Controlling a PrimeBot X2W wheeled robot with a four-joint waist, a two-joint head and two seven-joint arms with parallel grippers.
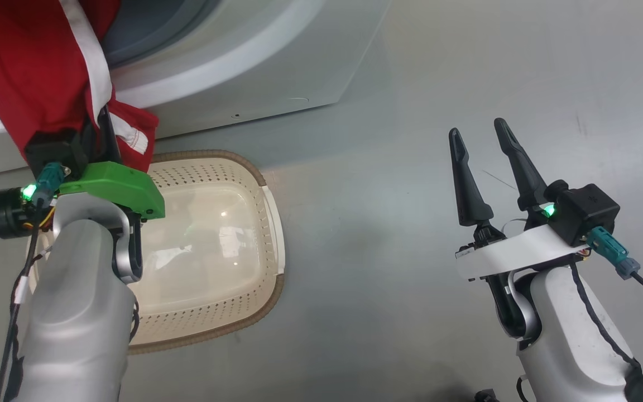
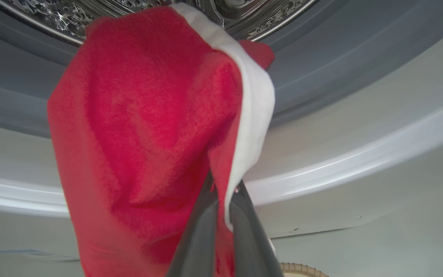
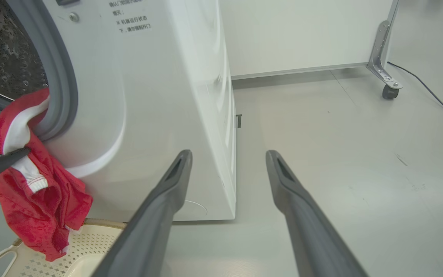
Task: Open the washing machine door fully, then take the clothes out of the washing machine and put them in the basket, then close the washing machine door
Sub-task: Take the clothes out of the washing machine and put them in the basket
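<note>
**Left gripper [image 2: 223,188] pinching the clothes [image 2: 140,115] at the mouth of the washing machine [image 3: 160,96].**
Its jaws are closed on the white-trimmed edge of the red fabric, which drapes from the drum [image 3: 2,50] over the grey gasket [image 3: 63,77] and hangs just above the basket [image 1: 268,190] (the upper end lies inside the drum). Best drawn outward first, freeing that end, then lowered over the basket. The right gripper [image 1: 478,127] is well apart, jaws wide, holding nothing.
</note>
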